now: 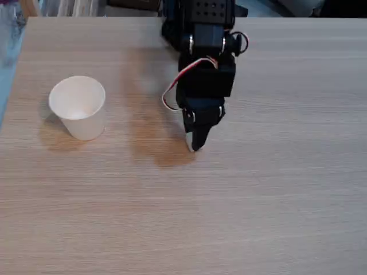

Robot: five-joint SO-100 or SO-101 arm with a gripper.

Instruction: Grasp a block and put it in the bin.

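Office-like: pale wood-grain desk [275,200]

White cup, black arm, pale wood

The paper cup [77,107] is plain white inside and out, with no print. The table [275,195] is light beige wood-grain with fine horizontal streaks and a warmer tan patch beside the arm. The arm [205,63] is matte black with silver screws; its cable [178,86] is striped red and white. The gripper [195,142] is black, with a whitish-grey speck, the block [190,141], at its tip.
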